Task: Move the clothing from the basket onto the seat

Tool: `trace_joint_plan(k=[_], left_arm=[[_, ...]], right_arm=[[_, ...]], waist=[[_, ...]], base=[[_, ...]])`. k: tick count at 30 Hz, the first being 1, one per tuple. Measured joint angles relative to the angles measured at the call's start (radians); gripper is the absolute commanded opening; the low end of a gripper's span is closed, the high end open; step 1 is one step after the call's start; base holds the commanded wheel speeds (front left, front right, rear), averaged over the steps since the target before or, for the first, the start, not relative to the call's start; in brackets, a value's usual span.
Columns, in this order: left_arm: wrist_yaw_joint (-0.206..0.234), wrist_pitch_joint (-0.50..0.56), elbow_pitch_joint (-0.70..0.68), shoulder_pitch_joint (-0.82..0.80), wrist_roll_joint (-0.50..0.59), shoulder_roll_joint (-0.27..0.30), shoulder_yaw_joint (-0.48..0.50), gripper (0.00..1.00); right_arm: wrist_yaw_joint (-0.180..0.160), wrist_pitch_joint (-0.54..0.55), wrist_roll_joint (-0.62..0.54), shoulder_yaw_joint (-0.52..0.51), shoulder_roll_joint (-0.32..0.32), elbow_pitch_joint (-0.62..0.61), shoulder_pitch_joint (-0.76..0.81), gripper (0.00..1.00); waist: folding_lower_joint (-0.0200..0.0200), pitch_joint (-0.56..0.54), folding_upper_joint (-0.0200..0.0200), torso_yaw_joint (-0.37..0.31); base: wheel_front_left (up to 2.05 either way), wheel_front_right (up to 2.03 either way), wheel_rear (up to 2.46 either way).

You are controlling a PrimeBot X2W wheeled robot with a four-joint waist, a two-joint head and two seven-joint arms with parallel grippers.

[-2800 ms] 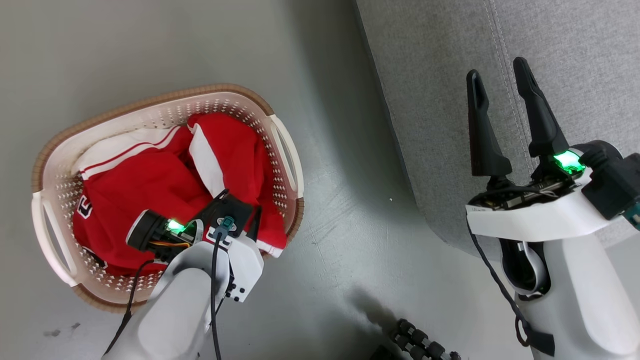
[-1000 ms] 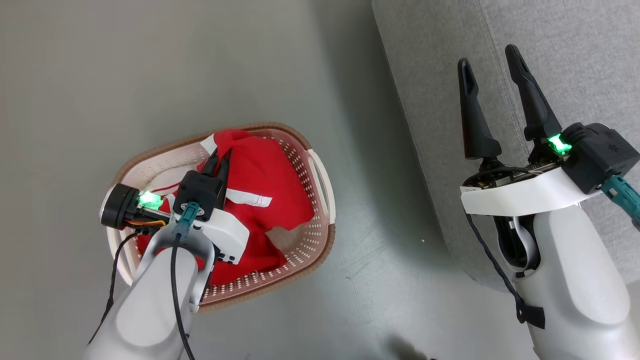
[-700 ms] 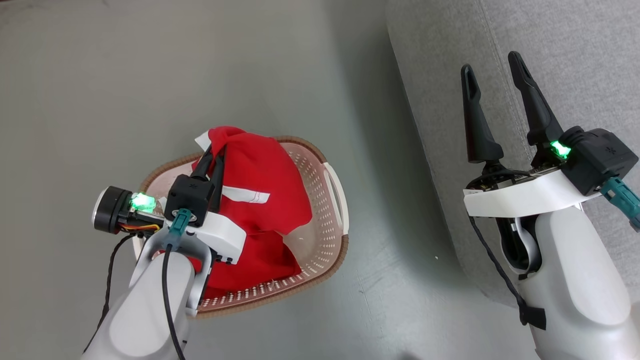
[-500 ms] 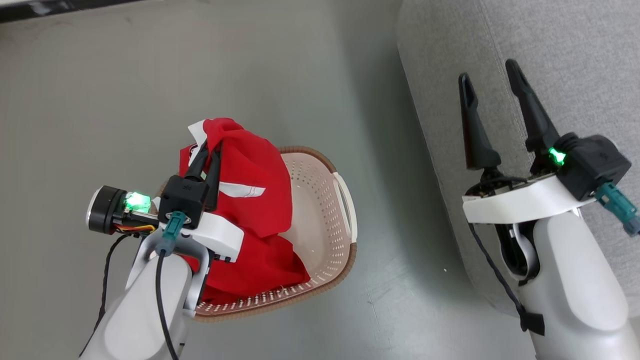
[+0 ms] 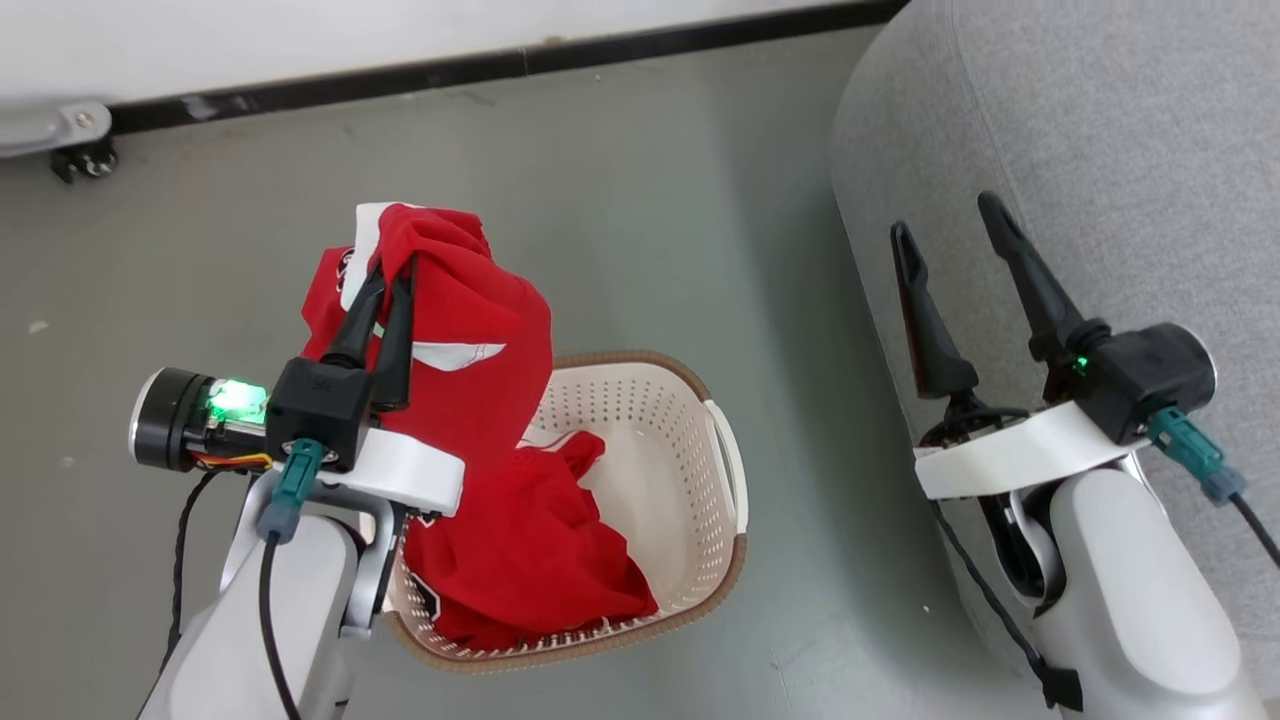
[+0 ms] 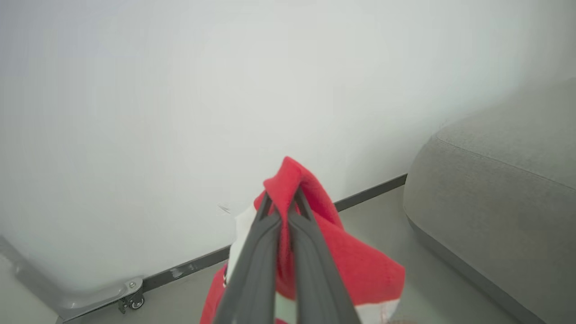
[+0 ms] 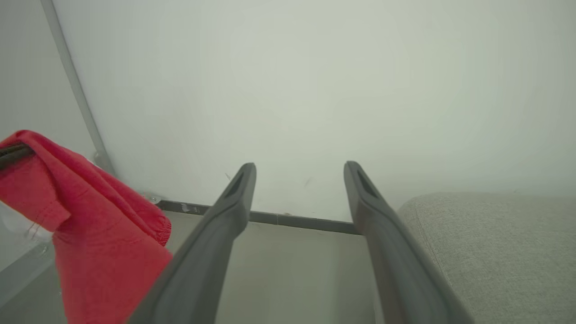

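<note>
Two end effectors show in my head view. My left end effector point(image 5: 392, 268), at about 9 o'clock of centre, is clenched on a fold of the clothing point(image 5: 470, 330). Its fingers pinch the red fabric close to the white trim, and in the left wrist view the cloth peaks just over the closed tips. That garment hangs raised over the basket point(image 5: 660, 450), and its lower part drapes down into the bunched red fabric point(image 5: 530, 570) lying inside at 6 o'clock. I cannot tell where one piece ends and the other begins. The basket stands on the grey floor point(image 5: 650, 200).

My right end effector point(image 5: 945, 220), at 3 o'clock, is released, fingers spread wide and gripping nothing. It is poised in front of the seat point(image 5: 1100, 130), whose rounded grey edge takes the 1 to 4 o'clock side. A dark skirting strip point(image 5: 600, 52) runs under the white wall at 12 o'clock.
</note>
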Motion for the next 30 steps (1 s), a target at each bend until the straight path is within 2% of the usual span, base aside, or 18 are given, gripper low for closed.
trace_joint_plan(k=[10,16,23,30], left_arm=[[-0.014,0.000,-0.057,0.041,-0.019,0.031,0.014,0.00],[-0.060,0.000,-0.065,0.064,-0.048,0.050,0.004,0.00],[-0.089,0.000,-0.091,0.077,-0.062,0.069,0.003,0.00],[-0.137,0.011,-0.107,0.116,-0.090,0.091,-0.008,0.00]], right_arm=[[0.000,0.000,-0.007,0.040,-0.022,0.018,0.040,1.00],[0.000,0.012,-0.009,0.077,-0.043,0.025,0.055,1.00],[0.000,0.025,-0.006,0.110,-0.074,0.037,0.079,1.00],[0.000,0.053,0.037,0.200,-0.087,0.039,0.095,1.00]], waist=[[0.0000,-0.090,0.0000,0.033],[0.0000,-0.143,0.0000,0.050],[0.0000,-0.203,0.0000,0.068],[0.0000,-0.259,0.0000,0.086]], base=[[0.00,0.00,0.00],[0.00,0.00,0.00],[0.00,0.00,0.00],[0.00,0.00,0.00]])
